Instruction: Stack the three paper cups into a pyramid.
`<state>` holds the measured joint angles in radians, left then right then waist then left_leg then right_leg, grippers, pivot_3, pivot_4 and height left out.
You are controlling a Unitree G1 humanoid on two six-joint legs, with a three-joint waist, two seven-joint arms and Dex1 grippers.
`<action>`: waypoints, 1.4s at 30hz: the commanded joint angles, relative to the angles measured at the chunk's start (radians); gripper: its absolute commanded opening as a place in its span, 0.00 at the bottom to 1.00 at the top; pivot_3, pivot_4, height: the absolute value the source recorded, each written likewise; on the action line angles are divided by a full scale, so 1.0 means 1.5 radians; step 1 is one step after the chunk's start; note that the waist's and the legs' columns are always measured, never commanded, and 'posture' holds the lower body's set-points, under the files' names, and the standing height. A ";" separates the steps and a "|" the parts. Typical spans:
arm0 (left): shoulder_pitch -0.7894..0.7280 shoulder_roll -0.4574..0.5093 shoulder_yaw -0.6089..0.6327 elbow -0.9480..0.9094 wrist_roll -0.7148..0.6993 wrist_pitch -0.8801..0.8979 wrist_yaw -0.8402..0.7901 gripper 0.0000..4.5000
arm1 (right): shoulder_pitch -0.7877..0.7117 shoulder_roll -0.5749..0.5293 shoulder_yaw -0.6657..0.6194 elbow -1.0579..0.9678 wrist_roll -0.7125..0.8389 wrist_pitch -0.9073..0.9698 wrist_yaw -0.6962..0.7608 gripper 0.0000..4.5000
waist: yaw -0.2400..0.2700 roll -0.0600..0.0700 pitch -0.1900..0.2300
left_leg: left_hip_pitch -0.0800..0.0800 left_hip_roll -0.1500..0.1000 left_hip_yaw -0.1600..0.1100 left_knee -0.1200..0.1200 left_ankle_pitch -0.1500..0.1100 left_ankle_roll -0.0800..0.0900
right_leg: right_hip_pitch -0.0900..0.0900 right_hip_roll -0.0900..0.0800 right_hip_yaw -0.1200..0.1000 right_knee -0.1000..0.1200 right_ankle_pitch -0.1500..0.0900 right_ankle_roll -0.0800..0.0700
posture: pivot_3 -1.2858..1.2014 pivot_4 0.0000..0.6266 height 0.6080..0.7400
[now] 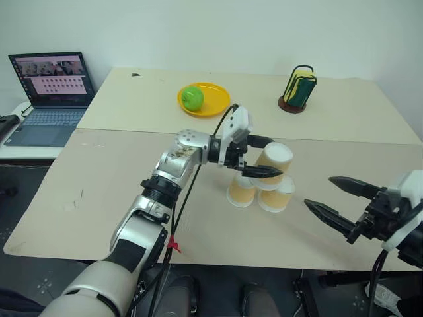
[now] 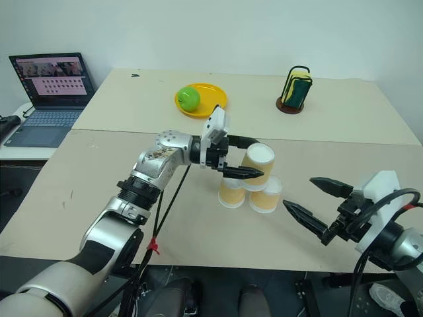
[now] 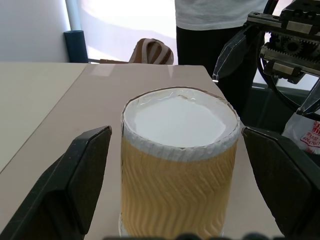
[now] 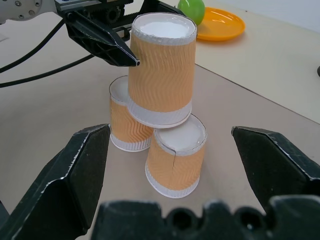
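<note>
the three paper cups (image 4: 160, 120) stand as a pyramid near the middle of the tabletop (image 1: 99, 198): two base cups upside down and touching side by side, the top cup (image 1: 274, 160) resting across both, also inverted with its white base up. the left gripper (image 1: 254, 157) has its fingers spread wide on either side of the top cup, with a clear gap to the cup wall on both sides in the left wrist view, so nothing is gripped. the right gripper (image 1: 340, 198) hovers just beside the stack, fingers wide and empty.

these cups look very light and thin-walled, with a rippled sleeve that should give some friction; a firm squeeze would likely dent them, and a slight nudge could topple the stack. the safest hold would be mid-wall across the sleeve, gently. the top cup seems to sit a little off-centre and perhaps tilted, though that is hard to judge from here.
</note>
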<state>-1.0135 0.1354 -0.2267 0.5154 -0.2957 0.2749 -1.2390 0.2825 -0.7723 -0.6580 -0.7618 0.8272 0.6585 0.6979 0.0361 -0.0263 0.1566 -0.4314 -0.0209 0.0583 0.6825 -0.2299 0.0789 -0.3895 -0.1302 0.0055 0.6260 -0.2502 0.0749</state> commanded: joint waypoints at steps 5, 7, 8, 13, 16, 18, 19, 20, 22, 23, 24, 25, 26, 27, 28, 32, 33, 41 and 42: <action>0.001 0.014 0.004 -0.053 -0.003 0.009 -0.011 0.99 | -0.013 -0.010 -0.009 -0.003 0.004 -0.022 0.009 1.00 | 0.000 0.000 0.000 | 0.000 0.000 0.000 0.000 0.000 0.000 | 0.000 0.000 0.000 0.000 0.000 0.000 | 0.52 0.24 0.90; 0.003 0.017 0.005 -0.062 -0.007 0.015 -0.012 0.99 | -0.014 -0.011 -0.010 -0.001 0.004 -0.022 0.012 1.00 | 0.000 0.000 0.000 | 0.000 0.000 0.000 0.000 0.000 0.000 | 0.000 0.000 0.000 0.000 0.000 0.000 | 0.52 0.24 0.90; 0.003 0.019 0.006 -0.066 -0.008 0.018 -0.013 0.99 | -0.014 -0.011 -0.011 -0.001 0.004 -0.021 0.013 1.00 | 0.000 0.000 0.000 | 0.000 0.000 0.000 0.000 0.000 0.000 | 0.000 0.000 0.000 0.000 0.000 0.000 | 0.52 0.24 0.90; 0.008 0.025 0.007 -0.078 -0.010 0.027 -0.012 0.99 | -0.018 -0.012 -0.009 0.004 0.002 -0.020 0.016 1.00 | 0.000 0.000 0.000 | 0.000 0.000 0.000 0.000 0.000 0.000 | 0.000 0.000 0.000 0.000 0.000 0.000 | 0.52 0.24 0.90; 0.013 0.034 0.011 -0.084 -0.010 0.031 -0.010 0.99 | -0.024 -0.015 -0.005 0.008 0.001 -0.019 0.018 1.00 | -0.001 0.000 0.000 | 0.000 0.000 0.000 0.000 0.000 0.000 | 0.000 0.000 0.000 0.000 0.000 0.000 | 0.52 0.24 0.90; 0.016 0.039 0.012 -0.088 -0.010 0.033 -0.009 0.99 | -0.027 -0.017 -0.003 0.010 0.001 -0.019 0.019 1.00 | -0.001 0.000 0.000 | 0.000 0.000 0.000 0.000 0.000 0.000 | 0.000 0.000 0.000 0.000 0.000 0.000 | 0.52 0.24 0.90; 0.021 0.045 0.014 -0.095 -0.012 0.037 -0.010 0.99 | -0.029 -0.018 0.000 0.012 0.001 -0.019 0.019 1.00 | -0.001 0.000 0.000 | 0.000 0.000 0.000 0.000 0.000 0.000 | 0.000 0.000 0.000 0.000 0.000 0.000 | 0.52 0.24 0.90; 0.024 0.049 0.014 -0.101 -0.014 0.040 -0.011 0.99 | -0.030 -0.018 0.001 0.013 0.001 -0.020 0.020 1.00 | -0.002 0.000 0.000 | 0.000 0.000 0.000 0.000 0.000 0.000 | 0.000 0.000 0.000 0.000 0.000 0.000 | 0.52 0.24 0.90; 0.041 0.066 0.019 -0.124 -0.017 0.052 -0.010 0.99 | -0.036 -0.022 0.006 0.019 0.000 -0.021 0.023 1.00 | -0.002 0.000 0.000 | 0.000 0.000 0.000 0.000 0.000 0.000 | 0.000 0.000 0.000 0.000 0.000 0.000 | 0.52 0.24 0.90; 0.046 0.070 0.020 -0.132 -0.018 0.057 -0.008 0.99 | -0.037 -0.022 0.007 0.021 0.000 -0.021 0.024 1.00 | -0.004 0.000 0.000 | 0.000 0.000 0.000 0.000 0.000 0.000 | 0.000 0.000 0.000 0.000 0.000 0.000 | 0.52 0.24 0.90; 0.052 0.078 0.022 -0.142 -0.018 0.061 -0.006 0.99 | -0.040 -0.024 0.009 0.024 -0.001 -0.021 0.025 1.00 | -0.006 0.000 0.000 | 0.000 0.000 0.000 0.000 0.000 0.000 | 0.000 0.000 0.000 0.000 0.000 0.000 | 0.52 0.24 0.90; 0.058 0.087 0.027 -0.154 -0.022 0.070 -0.002 0.99 | -0.042 -0.025 0.010 0.027 -0.002 -0.022 0.027 1.00 | -0.007 0.000 0.000 | 0.000 0.000 0.000 0.000 0.000 0.000 | 0.000 0.000 0.000 0.000 0.000 0.000 | 0.52 0.24 0.90; 0.063 0.094 0.030 -0.163 -0.025 0.077 0.001 0.99 | -0.044 -0.026 0.012 0.030 -0.002 -0.022 0.029 1.00 | -0.007 0.000 0.000 | 0.000 0.000 0.000 0.000 0.000 0.000 | 0.000 0.000 0.000 0.001 0.000 0.000 | 0.52 0.24 0.90; 0.071 0.107 0.034 -0.175 -0.026 0.081 0.003 0.99 | -0.046 -0.028 0.014 0.033 -0.004 -0.023 0.031 1.00 | -0.008 0.000 0.000 | 0.000 0.000 0.000 0.000 0.000 0.000 | 0.000 0.000 0.000 0.001 0.000 0.000 | 0.52 0.24 0.90; 0.080 0.121 0.040 -0.188 -0.029 0.089 0.006 0.99 | -0.049 -0.030 0.017 0.037 -0.006 -0.022 0.034 1.00 | -0.009 0.000 0.000 | 0.000 0.000 0.000 0.000 0.000 0.000 | 0.000 0.000 0.000 0.001 0.000 0.000 | 0.52 0.24 0.90; 0.167 0.223 0.104 -0.329 -0.075 0.176 0.017 0.99 | -0.070 -0.045 0.030 0.072 -0.019 -0.025 0.053 1.00 | -0.018 0.000 0.000 | 0.000 0.000 0.000 0.000 0.000 0.000 | 0.000 0.000 0.001 0.001 0.000 0.000 | 0.52 0.24 0.90; 0.196 0.245 0.124 -0.371 -0.086 0.197 0.032 0.99 | -0.073 -0.050 0.034 0.085 -0.030 -0.029 0.057 1.00 | -0.023 0.001 0.000 | 0.000 0.001 0.000 0.000 0.000 0.000 | -0.001 0.000 0.001 0.001 0.000 0.000 | 0.52 0.24 0.90; 0.347 0.196 0.295 -0.523 -0.059 0.276 0.384 0.99 | -0.155 -0.060 0.082 0.245 -0.183 -0.058 -0.031 1.00 | -0.012 0.001 0.000 | 0.004 0.000 -0.001 0.001 0.000 -0.001 | 0.001 -0.002 0.001 0.001 0.001 0.001 | 0.52 0.24 0.90; 0.367 0.176 0.324 -0.534 -0.045 0.275 0.444 0.99 | -0.184 -0.055 0.093 0.284 -0.209 -0.052 -0.066 1.00 | -0.012 0.001 0.000 | 0.004 0.000 -0.001 0.001 0.000 -0.001 | 0.001 -0.002 0.001 0.001 0.001 0.002 | 0.52 0.24 0.90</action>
<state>-0.4879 0.4418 0.1622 -0.2193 -0.3877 0.6838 -0.7430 0.0704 -0.8486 -0.5307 -0.4267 0.5999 0.6065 0.6950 0.0176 -0.0255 0.1562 -0.4240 -0.0205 0.0575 0.6832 -0.2292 0.0772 -0.3884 -0.1324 0.0077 0.6278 -0.2478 0.0770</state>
